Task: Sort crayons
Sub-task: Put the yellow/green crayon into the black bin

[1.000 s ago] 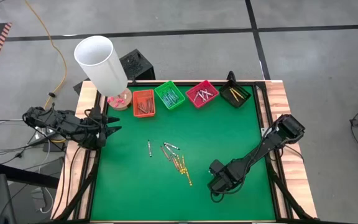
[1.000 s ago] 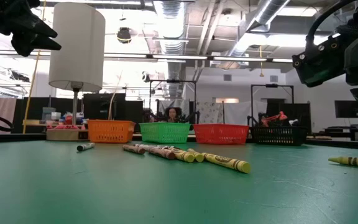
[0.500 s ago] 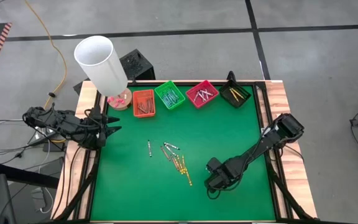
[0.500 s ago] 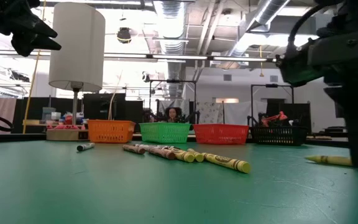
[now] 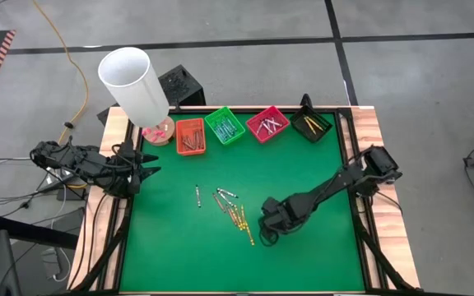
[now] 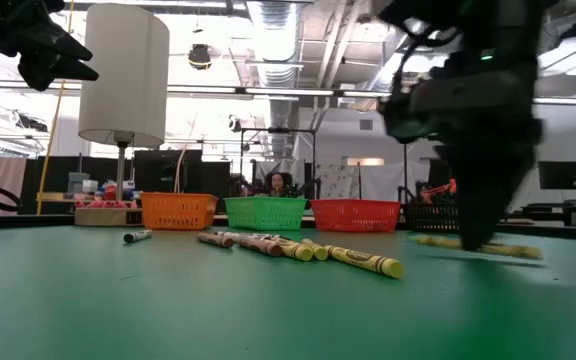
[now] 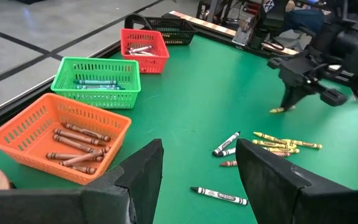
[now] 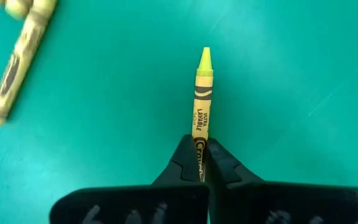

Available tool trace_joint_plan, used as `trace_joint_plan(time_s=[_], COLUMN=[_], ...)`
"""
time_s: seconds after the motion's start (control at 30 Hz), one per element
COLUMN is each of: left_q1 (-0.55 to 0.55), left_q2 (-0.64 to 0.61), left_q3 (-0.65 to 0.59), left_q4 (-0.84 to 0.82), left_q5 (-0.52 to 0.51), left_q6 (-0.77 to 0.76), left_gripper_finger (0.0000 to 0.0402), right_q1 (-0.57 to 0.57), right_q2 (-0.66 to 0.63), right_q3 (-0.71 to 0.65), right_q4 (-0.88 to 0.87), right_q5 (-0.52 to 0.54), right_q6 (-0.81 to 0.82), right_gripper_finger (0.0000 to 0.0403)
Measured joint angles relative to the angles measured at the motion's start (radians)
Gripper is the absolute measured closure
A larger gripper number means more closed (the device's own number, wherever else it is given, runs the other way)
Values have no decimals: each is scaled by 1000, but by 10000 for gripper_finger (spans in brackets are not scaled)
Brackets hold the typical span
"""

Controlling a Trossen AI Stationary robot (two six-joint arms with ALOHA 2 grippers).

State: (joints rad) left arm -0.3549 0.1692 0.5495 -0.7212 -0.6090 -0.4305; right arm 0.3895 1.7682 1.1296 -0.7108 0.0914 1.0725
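The right arm reaches in from the table's right edge, stretched long and low across the mat toward the middle, wrist bent downward. Its gripper, the right gripper (image 8: 201,163), points at the surface, its two dark fingers (image 8: 182,163) pressed tight together on a yellow crayon (image 8: 202,106) that sticks out past the tips; from the low view the gripper (image 6: 473,235) hangs just above the mat. The left arm sits folded back at the table's left edge, raised off the surface, the left gripper (image 7: 197,165) aimed across the table with its fingers spread apart and nothing between them
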Motion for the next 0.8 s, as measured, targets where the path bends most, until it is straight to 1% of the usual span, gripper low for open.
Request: trace_joint_plan(time_s=[0.2, 0.47, 0.57, 0.7, 0.8], left_q1=[0, 0, 0, 0, 0], left_q2=[0, 0, 0, 0, 0], left_q3=[0, 0, 0, 0, 0], left_q4=[0, -1, -1, -1, -1], left_q5=[0, 0, 0, 0, 0], left_q6=[0, 0, 0, 0, 0], left_gripper_finger=[210, 210, 210, 210, 210], right_q1=[-100, -268, -341, -447, -536], right_q2=[-29, -96, -124, -158, -187], right_q3=[7, 7, 7, 7, 7], right_q4=[-15, -41, -55, -90, -109], right_q5=[-1, 9, 17, 64, 72], right_q6=[-181, -400, -479, -571, -637], right_gripper_finger=[401, 402, 402, 402, 402])
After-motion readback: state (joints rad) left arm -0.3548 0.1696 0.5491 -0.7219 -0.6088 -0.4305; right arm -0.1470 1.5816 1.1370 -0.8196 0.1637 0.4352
